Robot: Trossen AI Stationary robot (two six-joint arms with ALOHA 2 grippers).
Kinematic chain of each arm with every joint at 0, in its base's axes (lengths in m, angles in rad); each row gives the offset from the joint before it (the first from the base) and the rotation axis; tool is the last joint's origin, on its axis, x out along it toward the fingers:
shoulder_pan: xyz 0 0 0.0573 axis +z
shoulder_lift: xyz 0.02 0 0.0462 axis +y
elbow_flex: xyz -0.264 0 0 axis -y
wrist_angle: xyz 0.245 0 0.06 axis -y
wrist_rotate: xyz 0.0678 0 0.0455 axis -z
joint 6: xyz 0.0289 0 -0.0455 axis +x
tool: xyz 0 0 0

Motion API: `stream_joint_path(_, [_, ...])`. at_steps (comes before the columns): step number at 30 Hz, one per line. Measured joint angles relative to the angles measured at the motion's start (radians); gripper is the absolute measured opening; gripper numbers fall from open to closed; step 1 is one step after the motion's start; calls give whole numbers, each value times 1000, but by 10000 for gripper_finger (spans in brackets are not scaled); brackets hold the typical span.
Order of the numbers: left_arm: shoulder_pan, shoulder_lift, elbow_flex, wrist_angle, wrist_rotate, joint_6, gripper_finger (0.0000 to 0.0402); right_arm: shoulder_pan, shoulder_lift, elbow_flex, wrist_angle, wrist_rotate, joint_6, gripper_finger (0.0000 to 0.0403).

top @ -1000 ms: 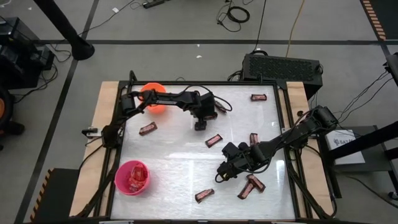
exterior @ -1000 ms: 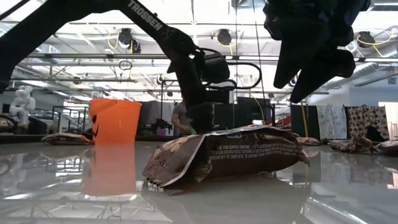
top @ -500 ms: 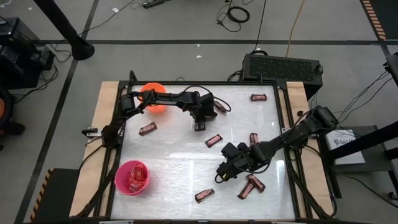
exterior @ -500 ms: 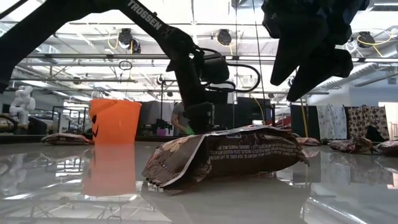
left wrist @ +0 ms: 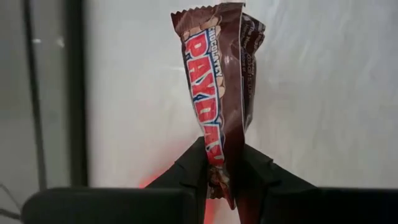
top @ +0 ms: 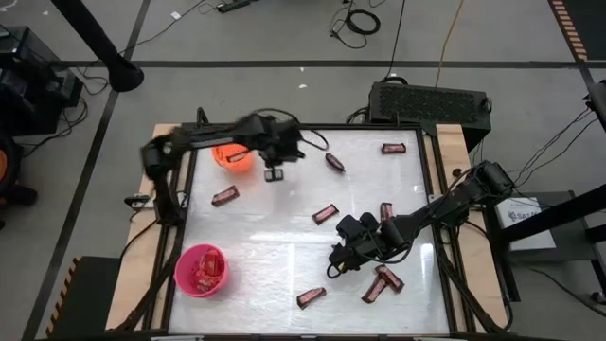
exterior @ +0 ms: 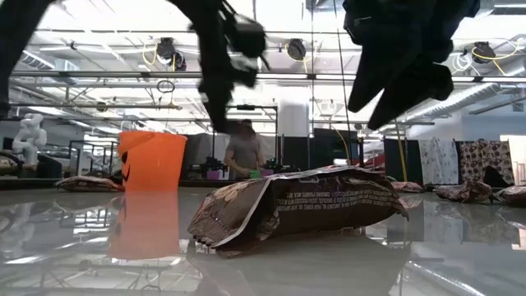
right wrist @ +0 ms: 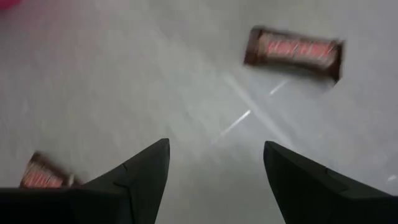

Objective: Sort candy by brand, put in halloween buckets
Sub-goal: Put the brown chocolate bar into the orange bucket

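2 pincers are at work here: the left pincer (left wrist: 225, 177) is clamped on the lower end of a brown PayDay bar (left wrist: 219, 93), which stands up stiffly from its fingers (left wrist: 189, 174), and in the high view it hangs beside the orange bucket (top: 230, 153) at the far left of the white surface (top: 284, 248). Judging by how the wrapper creases yet keeps its shape, the bar is light and fairly firm, its foil slick, so a pinch across the flat middle or one end should serve. The right pincer (right wrist: 214, 171) hovers with its jaws wide apart over the near middle of the surface, another brown bar (right wrist: 292, 51) lying ahead of it. The pink bucket (top: 201, 271) at the near left already holds red bars. Several more bars lie scattered, one (exterior: 300, 205) close before the low camera. Next should come the drop into the orange bucket.
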Motion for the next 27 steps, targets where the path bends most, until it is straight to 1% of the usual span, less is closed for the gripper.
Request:
stream_joint_path(2, [12,-86,1,-55,-21,-15,62,-4,0,0,1,24,-7,251])
stream_joint_path(4, [29,-163,1,-106,-66,-33,63,-9,0,0,2,32,-6,251])
stream_joint_path(7, [70,-270,1,-144,-126,-74,64,-18,0,0,5,33,-6,251])
stream_joint_path(9, [105,-332,2,-156,-144,-95,64,-23,0,0,10,34,-7,251])
stream_joint_path(12, [170,-392,2,-177,-146,-104,65,-30,0,0,10,34,-11,251])
stream_joint_path(18, [309,-430,-11,-262,-142,-128,65,-32,0,0,10,34,-11,251])
stream_joint_path(20, [346,-434,-42,-262,-131,-128,65,-32,0,0,11,34,-14,251])
stream_joint_path(23, [392,-433,-106,-255,-87,-121,66,-32,0,0,12,34,-21,251])
stream_joint_path(27, [409,-433,-188,-217,-82,-99,66,-32,0,0,12,34,-27,251])
